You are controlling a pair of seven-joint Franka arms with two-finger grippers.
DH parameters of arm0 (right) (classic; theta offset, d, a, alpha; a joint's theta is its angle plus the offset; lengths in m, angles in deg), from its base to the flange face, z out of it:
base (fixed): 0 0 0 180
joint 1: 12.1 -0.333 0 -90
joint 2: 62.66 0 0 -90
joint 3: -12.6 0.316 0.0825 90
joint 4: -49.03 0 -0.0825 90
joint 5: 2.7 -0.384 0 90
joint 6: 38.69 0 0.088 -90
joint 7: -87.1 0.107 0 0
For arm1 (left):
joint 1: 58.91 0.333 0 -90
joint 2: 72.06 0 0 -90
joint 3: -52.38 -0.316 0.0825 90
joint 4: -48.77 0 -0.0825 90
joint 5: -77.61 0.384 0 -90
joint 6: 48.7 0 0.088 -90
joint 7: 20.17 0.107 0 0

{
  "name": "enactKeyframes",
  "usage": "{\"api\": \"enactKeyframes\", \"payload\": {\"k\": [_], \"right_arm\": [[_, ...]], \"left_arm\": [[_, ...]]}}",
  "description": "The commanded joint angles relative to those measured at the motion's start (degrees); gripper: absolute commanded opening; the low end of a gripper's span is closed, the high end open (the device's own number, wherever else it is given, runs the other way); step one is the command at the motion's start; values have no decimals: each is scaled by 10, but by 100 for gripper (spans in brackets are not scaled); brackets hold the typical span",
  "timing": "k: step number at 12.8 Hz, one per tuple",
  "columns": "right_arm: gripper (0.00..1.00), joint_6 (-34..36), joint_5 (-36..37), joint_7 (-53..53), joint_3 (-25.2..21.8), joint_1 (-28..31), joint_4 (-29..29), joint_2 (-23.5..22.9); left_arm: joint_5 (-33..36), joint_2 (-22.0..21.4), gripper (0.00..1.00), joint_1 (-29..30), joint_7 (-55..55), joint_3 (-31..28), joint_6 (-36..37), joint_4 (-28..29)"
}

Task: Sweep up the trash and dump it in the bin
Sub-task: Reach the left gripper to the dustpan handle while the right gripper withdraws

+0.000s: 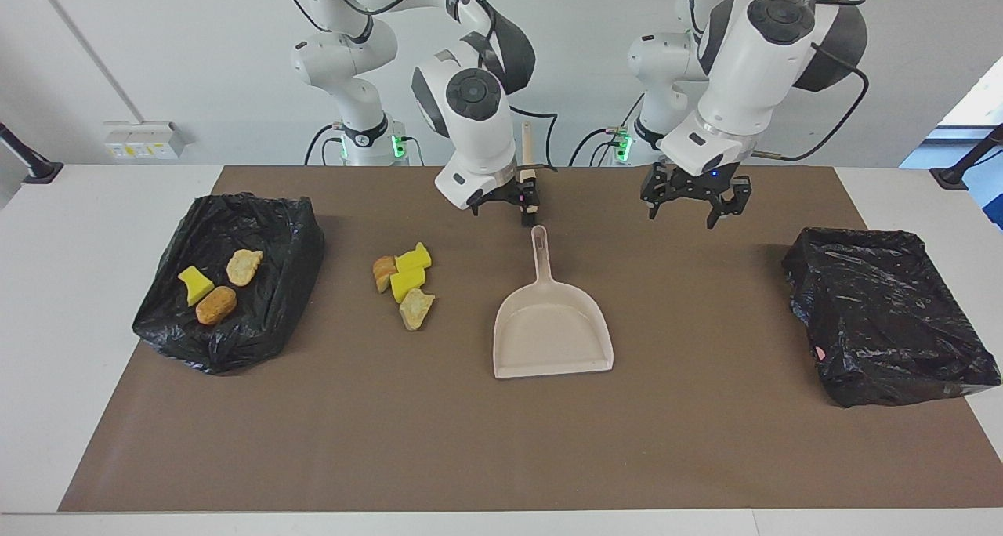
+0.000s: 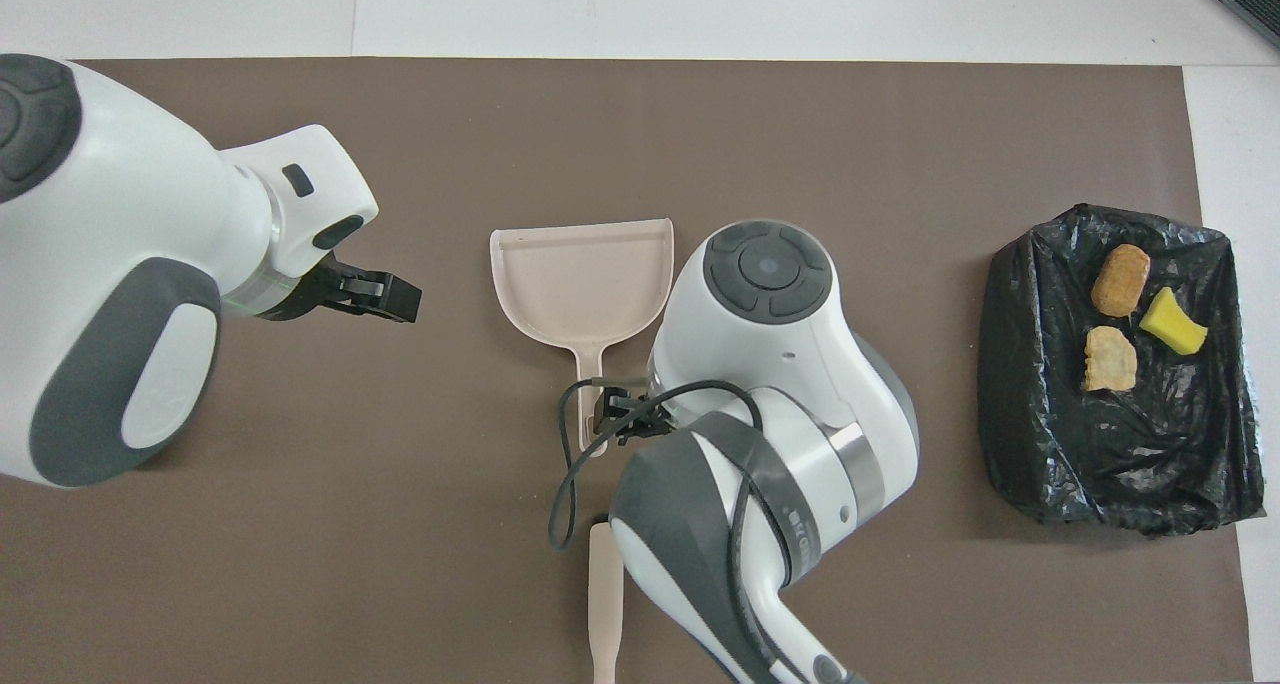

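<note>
Several chunks of trash [image 1: 405, 283], yellow and tan-brown, lie in a small pile on the brown mat; the right arm hides them in the overhead view. Three more chunks [image 1: 211, 285] lie in the black-lined bin [image 1: 274, 238] at the right arm's end, also seen from overhead [image 2: 1120, 314]. The beige dustpan [image 1: 552, 328] lies flat mid-table, handle toward the robots [image 2: 585, 284]. My right gripper [image 1: 523, 205] hangs over the handle's tip [image 2: 625, 416]. A beige brush [image 1: 527, 148] lies nearer to the robots [image 2: 605, 594]. My left gripper [image 1: 689, 201] is open and empty in the air [image 2: 385, 296].
A second black-lined bin [image 1: 885, 316] stands at the left arm's end of the table; the left arm hides it in the overhead view. The brown mat [image 1: 470, 442] covers most of the white table.
</note>
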Motion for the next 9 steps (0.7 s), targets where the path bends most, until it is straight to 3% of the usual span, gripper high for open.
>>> {"api": "enactKeyframes", "payload": {"k": [1,4,9], "right_arm": [[100,-75,-28,44,2,-40,-153,95],[100,-134,-57,79,2,-89,-252,156],[100,-217,-72,156,2,-177,-325,163]], "left_arm": [[13,30,100,-4,-74,34,-43,16],[60,79,100,-16,-162,85,-76,32],[69,111,100,-28,-243,125,-173,100]]}}
